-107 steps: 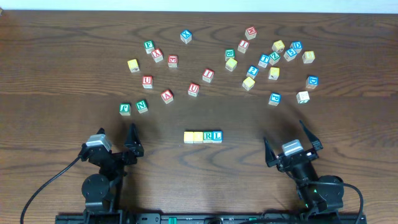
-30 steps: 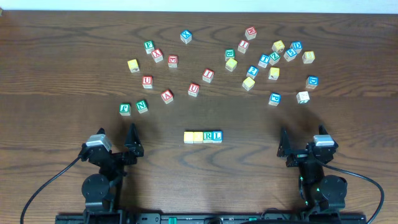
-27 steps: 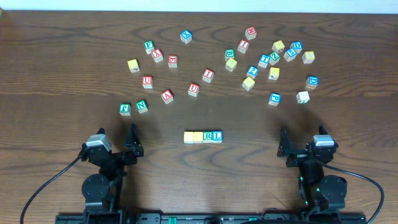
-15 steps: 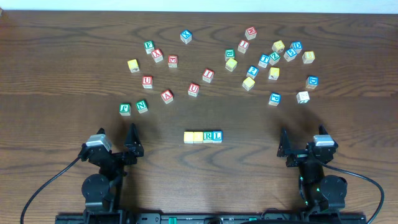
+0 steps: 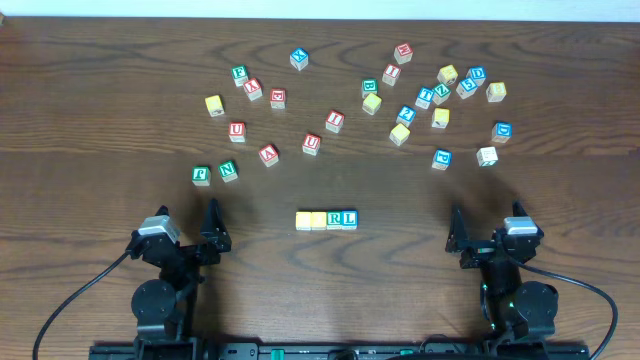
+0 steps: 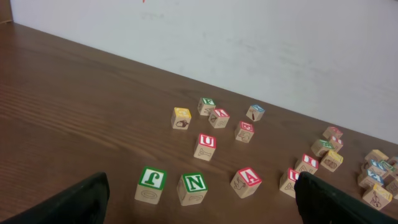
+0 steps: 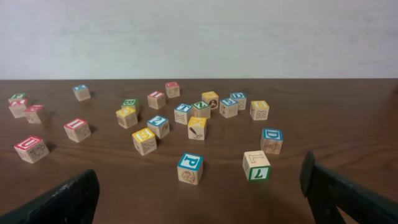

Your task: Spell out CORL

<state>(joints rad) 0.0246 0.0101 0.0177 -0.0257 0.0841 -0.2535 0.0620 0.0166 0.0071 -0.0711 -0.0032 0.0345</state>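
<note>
Sitting near front edge of worktop [image 5: 80,120], centre: row of four blocks [image 5: 326,219], touching; two yellow-topped, letters unreadable, then green R, blue L. Left gripper [image 5: 187,212] front-left, right gripper [image 5: 485,215] front-right: both spread wide, holding nothing. Loose blocks [image 5: 312,144] scattered toward far edge.

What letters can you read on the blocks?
"R": R block, green letter, in the front row.
"L": L block, blue letter, row's right end.
"N": N block, green letter.
"U": U block, red letter.
"A": A block, red letter.
"P": P block, blue letter.
"D": D block, blue letter.
The row's two yellow blocks and the rest: too small or blurred.
</note>
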